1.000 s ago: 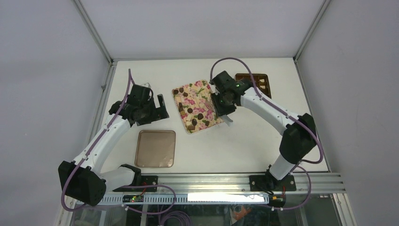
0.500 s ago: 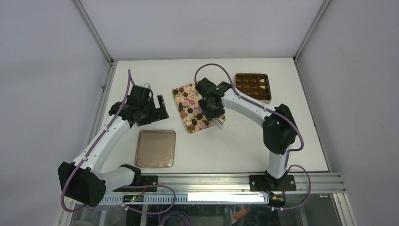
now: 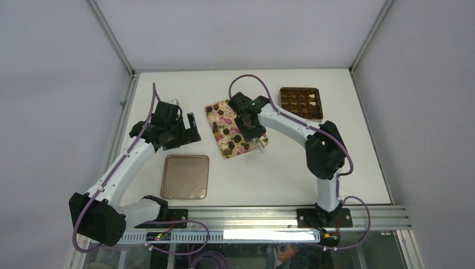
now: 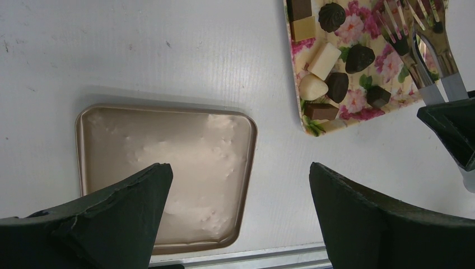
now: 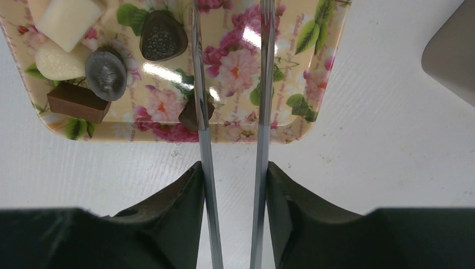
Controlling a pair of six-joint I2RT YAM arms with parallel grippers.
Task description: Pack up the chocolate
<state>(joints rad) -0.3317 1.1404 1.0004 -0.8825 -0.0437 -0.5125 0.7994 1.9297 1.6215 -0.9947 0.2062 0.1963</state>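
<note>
The tongs clamped in the right gripper hang over the floral tray, one chocolate piece right at the left blade. Bare table lies open between tray and lid, where the left gripper hovers with jaws wide; the box stands well apart

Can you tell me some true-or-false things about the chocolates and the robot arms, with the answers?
The chocolates lie on a flowery tray. True.
The right pincer holds metal tongs. True.
The left pincer is squeezing a chocolate. False: it is open and empty.
The lid is on the box. False: the lid lies apart on the table, and the box stands open.
Every chocolate is dark. False: some white pieces lie there too.
</note>
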